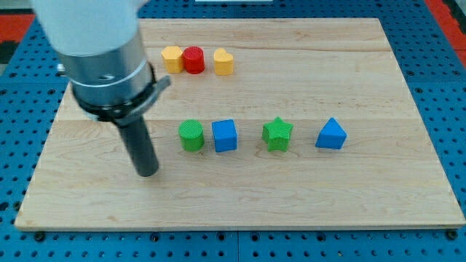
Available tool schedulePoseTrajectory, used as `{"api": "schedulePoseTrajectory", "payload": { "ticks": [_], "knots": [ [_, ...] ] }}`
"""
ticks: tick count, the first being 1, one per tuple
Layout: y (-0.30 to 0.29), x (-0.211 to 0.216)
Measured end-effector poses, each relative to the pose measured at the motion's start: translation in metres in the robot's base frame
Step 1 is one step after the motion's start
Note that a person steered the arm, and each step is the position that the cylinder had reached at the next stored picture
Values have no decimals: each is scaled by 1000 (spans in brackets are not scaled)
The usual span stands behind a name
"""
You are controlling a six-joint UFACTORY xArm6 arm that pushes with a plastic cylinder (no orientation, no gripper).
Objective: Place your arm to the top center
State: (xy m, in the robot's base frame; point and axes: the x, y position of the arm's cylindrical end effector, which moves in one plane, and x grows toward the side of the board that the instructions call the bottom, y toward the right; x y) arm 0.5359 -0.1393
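Observation:
My tip (pixel 148 172) rests on the wooden board (pixel 306 196) at the view's lower left, left of and a little below the green round block (pixel 191 135). The arm's grey and white body (pixel 102 51) fills the view's upper left. In a middle row stand the green round block, a blue cube (pixel 225 135), a green star (pixel 277 134) and a blue triangular block (pixel 331 135). Near the view's top, left of centre, stand a yellow hexagonal block (pixel 172 58), a red round block (pixel 194 60) and a yellow heart-like block (pixel 223 62), side by side.
The board lies on a blue perforated table (pixel 444 65). A red strip (pixel 14 22) shows at the view's top left corner.

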Motion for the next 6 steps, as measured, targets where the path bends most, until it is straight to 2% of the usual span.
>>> {"api": "schedulePoseTrajectory", "payload": {
  "ticks": [2, 6],
  "knots": [
    [-10, -2],
    [10, -2]
  ]
}}
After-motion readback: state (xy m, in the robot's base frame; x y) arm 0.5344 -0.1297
